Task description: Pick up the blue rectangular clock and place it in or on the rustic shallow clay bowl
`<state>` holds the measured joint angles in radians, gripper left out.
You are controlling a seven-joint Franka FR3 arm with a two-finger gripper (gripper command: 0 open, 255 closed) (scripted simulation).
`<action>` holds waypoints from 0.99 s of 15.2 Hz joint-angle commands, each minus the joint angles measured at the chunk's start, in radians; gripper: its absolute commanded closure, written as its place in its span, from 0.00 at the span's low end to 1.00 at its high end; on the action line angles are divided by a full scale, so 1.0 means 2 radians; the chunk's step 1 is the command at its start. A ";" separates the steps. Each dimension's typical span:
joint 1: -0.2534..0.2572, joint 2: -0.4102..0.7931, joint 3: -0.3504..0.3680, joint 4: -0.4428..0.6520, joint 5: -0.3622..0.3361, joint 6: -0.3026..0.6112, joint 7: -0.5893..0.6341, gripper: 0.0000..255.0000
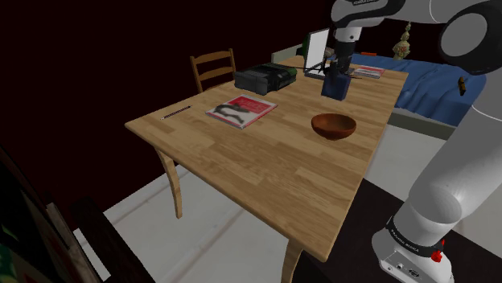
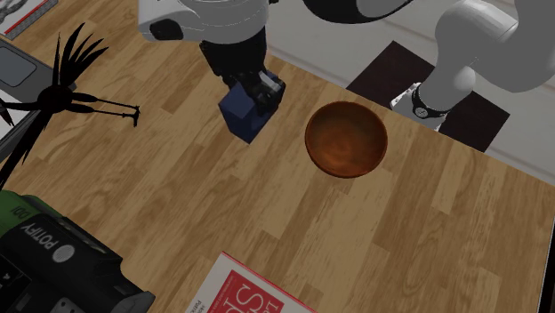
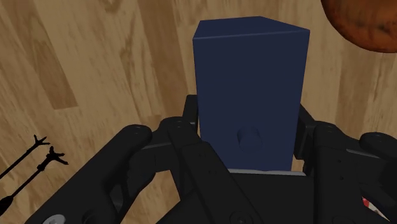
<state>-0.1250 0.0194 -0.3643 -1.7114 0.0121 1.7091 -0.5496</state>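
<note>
We identify a light wooden table with curved legs (image 1: 241, 169) that carries several items. In the shoulder view, a red and white magazine (image 1: 240, 111) lies flat on the tabletop, toward the far side. A black boxy device (image 1: 265, 77) sits just beyond it at the far edge. A thin dark stick (image 1: 176, 112) lies to the shoulder view's left of the magazine, near the table edge. A wooden slat-back chair (image 1: 213, 68) stands behind the far left corner. A bed with a blue cover (image 1: 438, 88) stands at the far right. In the second exterior view, we note a black spiky bird-shaped figure (image 2: 67, 93) on the tabletop, and white lettering on the device.
</note>
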 commanded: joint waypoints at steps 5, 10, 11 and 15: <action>-0.001 0.007 -0.001 0.047 0.002 -0.041 -0.002 1.00; 0.003 -0.008 0.003 0.057 -0.003 -0.065 0.007 1.00; 0.009 -0.028 0.008 0.037 -0.009 -0.063 0.018 1.00; 0.024 -0.103 0.031 -0.035 -0.030 -0.063 0.060 1.00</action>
<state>-0.0837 -0.1511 -0.3137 -1.7439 -0.0388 1.5795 -0.4522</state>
